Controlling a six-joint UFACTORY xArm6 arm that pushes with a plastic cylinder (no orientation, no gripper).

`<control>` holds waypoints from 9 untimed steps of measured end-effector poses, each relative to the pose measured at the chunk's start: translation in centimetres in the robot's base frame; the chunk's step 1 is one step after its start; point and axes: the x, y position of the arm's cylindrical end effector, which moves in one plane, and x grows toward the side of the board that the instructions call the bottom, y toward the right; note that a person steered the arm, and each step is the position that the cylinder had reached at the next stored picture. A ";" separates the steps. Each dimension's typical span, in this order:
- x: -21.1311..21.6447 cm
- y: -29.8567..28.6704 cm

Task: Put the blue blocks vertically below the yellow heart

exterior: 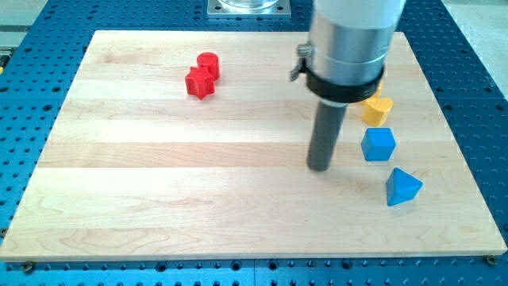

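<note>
A yellow heart [378, 109] lies at the view's right, just below and right of my arm's grey housing. Another yellow block shows only as a sliver [379, 84] above it, shape unclear. A blue cube [378, 144] sits right below the heart, close to it. A blue triangular block [402, 187] lies below and slightly right of the cube. My tip [319, 168] rests on the wooden board [159, 199], left of the blue cube with a gap between them.
A red cylinder [209, 64] and a red star-shaped block [200, 83] touch each other at the view's upper left. The board's right edge runs close to the blue blocks. A blue perforated table [32, 87] surrounds the board.
</note>
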 end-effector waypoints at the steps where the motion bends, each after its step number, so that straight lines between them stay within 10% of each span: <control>1: -0.3 1.3; 5: -0.6 3.6; 7: 9.5 -2.8; 9: 12.3 4.2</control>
